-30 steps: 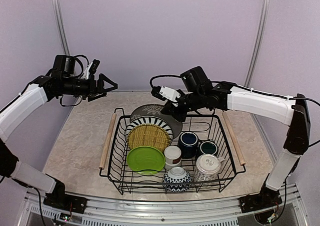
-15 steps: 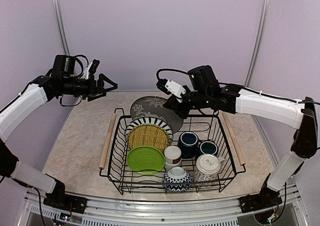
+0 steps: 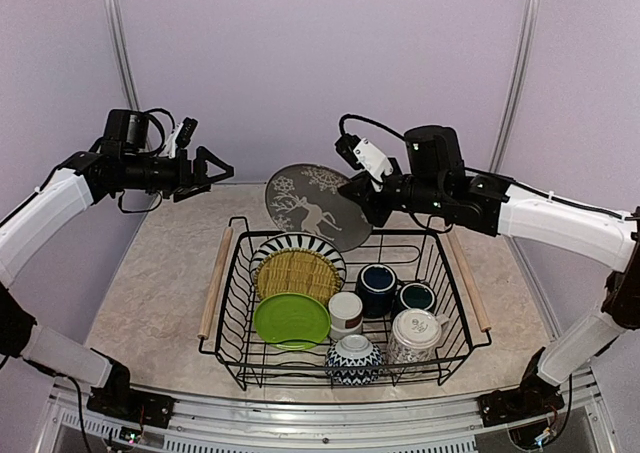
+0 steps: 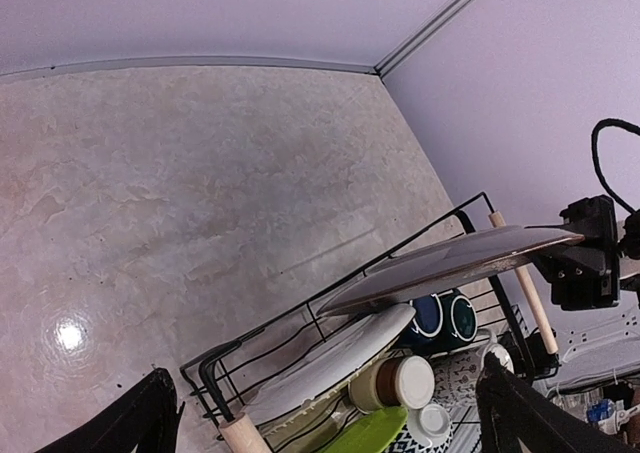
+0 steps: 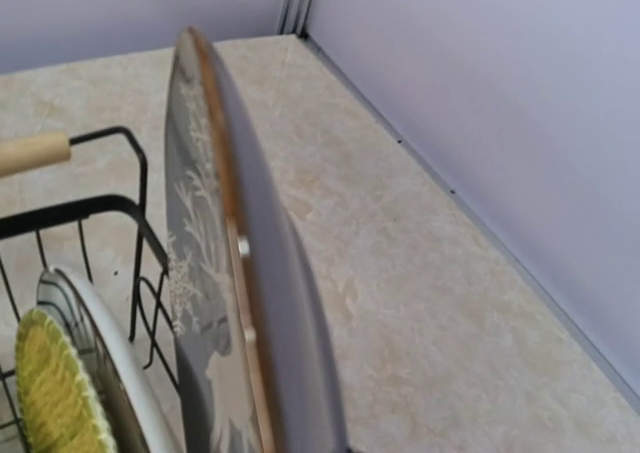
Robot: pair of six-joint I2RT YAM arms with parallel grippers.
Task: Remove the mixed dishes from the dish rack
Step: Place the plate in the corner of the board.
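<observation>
Bearing the dish rack point(image 3: 214, 285): beige marbled table point(image 3: 150, 273), lilac walls point(image 3: 320, 63).

The left arm point(image 3: 45, 213) reaches up and inward from the left, wrist level, with the left gripper point(image 3: 213, 171) spread wide and empty (fingers pointing toward the middle), while the right arm point(image 3: 560, 221) stretches in from the right, raised, the right gripper point(image 3: 362, 193) pinched on a grey plate point(image 3: 315, 205).

We can read no words, numbers, labels or brand marks in any view. The grey plate point(image 3: 318, 206) bears only a white deer-and-foliage drawing, and the white patterned cup point(image 3: 415, 333) shows ornament, not letters.
</observation>
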